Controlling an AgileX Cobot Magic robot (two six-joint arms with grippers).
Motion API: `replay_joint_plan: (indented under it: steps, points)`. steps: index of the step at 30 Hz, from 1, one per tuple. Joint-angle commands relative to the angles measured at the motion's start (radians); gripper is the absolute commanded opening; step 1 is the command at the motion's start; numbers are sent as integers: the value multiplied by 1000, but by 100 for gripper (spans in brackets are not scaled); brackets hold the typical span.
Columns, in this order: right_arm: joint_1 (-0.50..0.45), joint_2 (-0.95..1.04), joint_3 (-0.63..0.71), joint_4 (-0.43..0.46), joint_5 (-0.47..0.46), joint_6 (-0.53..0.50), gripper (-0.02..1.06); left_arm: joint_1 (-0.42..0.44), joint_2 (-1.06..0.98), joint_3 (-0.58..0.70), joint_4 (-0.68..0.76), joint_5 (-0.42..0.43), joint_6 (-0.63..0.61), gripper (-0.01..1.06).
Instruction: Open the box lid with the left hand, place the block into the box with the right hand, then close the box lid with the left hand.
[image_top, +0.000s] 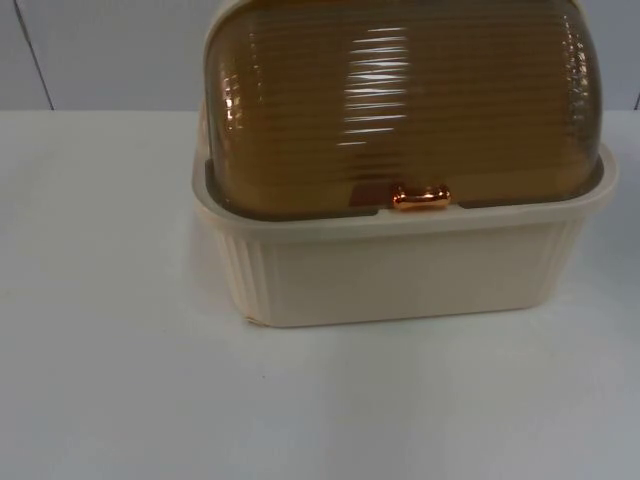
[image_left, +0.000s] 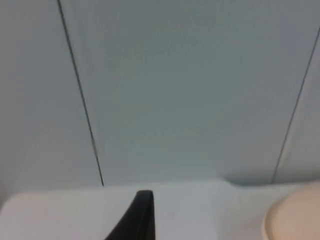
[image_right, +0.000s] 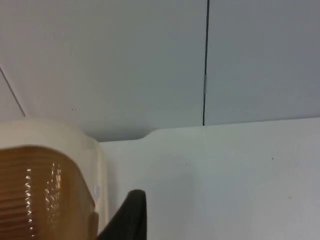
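Top view: a cream box (image_top: 400, 265) with ribbed walls stands on the white table (image_top: 120, 400); its amber ribbed lid (image_top: 400, 100) is down over the opening, a small copper handle (image_top: 421, 196) at the lid's front edge resting on the box rim; the grey wall (image_top: 100, 50) rises behind. Left wrist view: one black fingertip of the left gripper (image_left: 135, 220) hangs over bare table, a rounded cream corner of the box off to one side of it, the wall ahead; whether this gripper is spread or closed cannot be told. Right wrist view: a dark fingertip of the right gripper (image_right: 127, 217) sits just beside the box's end and the amber lid; its state likewise cannot be told.
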Motion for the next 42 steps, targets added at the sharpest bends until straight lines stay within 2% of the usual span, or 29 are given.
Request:
replay_joint_plan:
  steps: [1, 3, 7, 11, 14, 16, 19, 23, 25, 27, 29, 31, 35, 37, 42]
  points:
    - [9, -26, 1, -1, 8, 7, 105, 2, -91, 53, 7, -65, -5, 105]
    - [29, -75, 1, -5, 48, 0, 105, 2, -219, 128, 41, -99, -5, 105]
    - [34, -173, 1, -7, 76, 0, 105, 2, -376, 171, 107, -94, -5, 105]
    - [34, -289, -1, -70, 120, 6, 105, 2, -529, 175, 118, -43, -5, 105]
    - [34, -358, -13, -84, 146, 10, 105, 2, -617, 175, 152, 1, -5, 105]
    - [34, -421, -32, -84, 149, -1, 105, 2, -698, 175, 182, 1, -5, 105]
    - [32, -507, -84, -86, 163, -60, 105, 2, -819, 143, 188, 10, -9, 105]
    - [30, -562, -154, -99, 217, -69, 105, 19, -874, 93, 191, 31, -9, 105]
    - [20, -595, -211, -114, 245, -98, 105, 62, -881, 31, 216, 69, -7, 105]
    - [17, -609, -232, -123, 251, -114, 105, 72, -886, 11, 212, 69, -4, 105]
    - [15, -642, -274, -99, 266, -166, 105, 72, -892, -38, 203, 62, -4, 105]
    - [17, -677, -295, -84, 285, -165, 105, 72, -907, -64, 189, 86, -4, 105]
    - [17, -741, -297, -67, 313, -165, 105, 64, -962, -72, 189, 106, 0, 105]
    - [17, -779, -297, -23, 313, -165, 105, 56, -999, -72, 185, 151, 0, 105]
    - [23, -803, -299, 45, 327, -192, 105, 26, -1012, -72, 167, 188, 0, 105]
